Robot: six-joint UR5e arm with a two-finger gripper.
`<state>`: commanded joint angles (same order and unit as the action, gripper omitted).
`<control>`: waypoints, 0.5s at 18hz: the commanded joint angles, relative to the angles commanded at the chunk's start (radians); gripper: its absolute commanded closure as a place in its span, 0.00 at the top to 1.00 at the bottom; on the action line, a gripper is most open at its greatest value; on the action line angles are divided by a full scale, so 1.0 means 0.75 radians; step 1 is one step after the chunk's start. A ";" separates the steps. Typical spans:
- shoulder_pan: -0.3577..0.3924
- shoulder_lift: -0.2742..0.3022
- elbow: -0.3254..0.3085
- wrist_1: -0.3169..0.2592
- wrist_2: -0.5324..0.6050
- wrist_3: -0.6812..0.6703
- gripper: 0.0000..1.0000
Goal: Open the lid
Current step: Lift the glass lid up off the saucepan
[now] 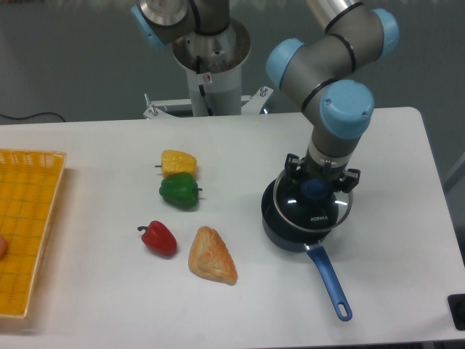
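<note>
The lid [314, 213], a clear glass disc with a thin metal rim and white lettering, is lifted a little and shifted right of the dark saucepan [280, 229], so the pan's left rim shows. My gripper [316, 189] points straight down and is shut on the lid's blue knob [315, 190]. The saucepan's blue handle [329, 282] points toward the table's front.
Left of the pan lie a yellow pepper [178, 162], a green pepper [179, 190], a red pepper [159, 238] and a croissant [211, 255]. A yellow basket [29, 218] sits at the left edge. The arm's base [211, 65] stands behind the table.
</note>
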<state>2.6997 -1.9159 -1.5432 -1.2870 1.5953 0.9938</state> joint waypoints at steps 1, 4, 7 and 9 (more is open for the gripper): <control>0.010 0.002 -0.002 -0.002 0.000 0.031 0.37; 0.047 0.008 -0.002 -0.002 -0.002 0.117 0.37; 0.080 0.010 -0.002 -0.002 -0.006 0.188 0.37; 0.098 0.012 -0.002 -0.010 -0.004 0.217 0.37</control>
<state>2.7733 -1.9068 -1.5447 -1.2947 1.5923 1.1565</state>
